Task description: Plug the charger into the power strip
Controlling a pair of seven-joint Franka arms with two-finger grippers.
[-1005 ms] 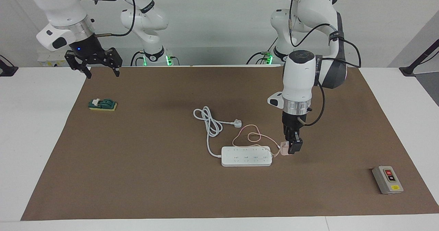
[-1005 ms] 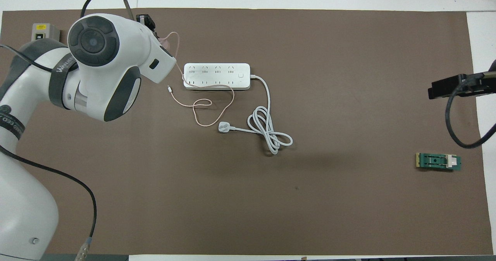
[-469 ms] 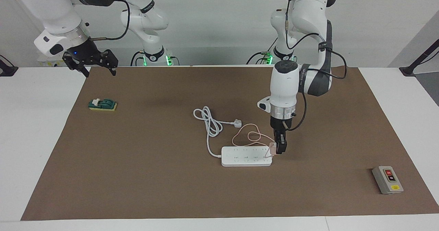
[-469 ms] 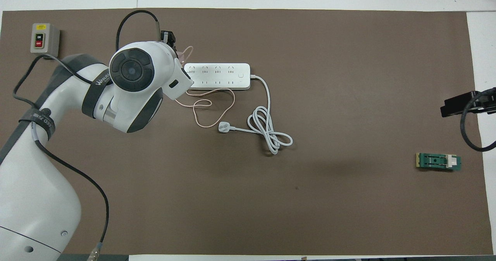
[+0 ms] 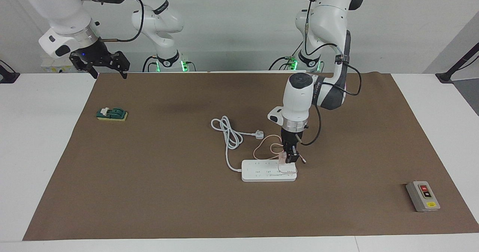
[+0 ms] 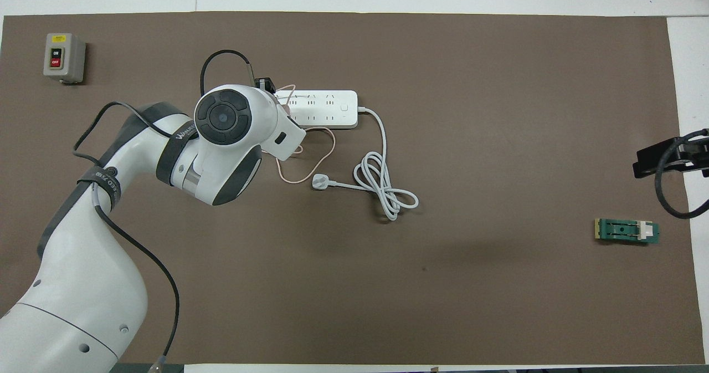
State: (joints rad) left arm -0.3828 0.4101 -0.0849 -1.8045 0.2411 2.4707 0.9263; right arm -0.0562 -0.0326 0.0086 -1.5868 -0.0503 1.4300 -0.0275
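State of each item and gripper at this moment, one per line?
charger: held over the power strip's end, not seated.
power strip: flat, own plug loose on the mat.
left gripper: shut on charger.
right gripper: open, waiting above the mat's edge.
grey switch box: untouched.

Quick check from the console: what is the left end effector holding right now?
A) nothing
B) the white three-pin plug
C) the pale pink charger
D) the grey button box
C: the left end effector is shut on the pink charger, over the left-arm end of the power strip.
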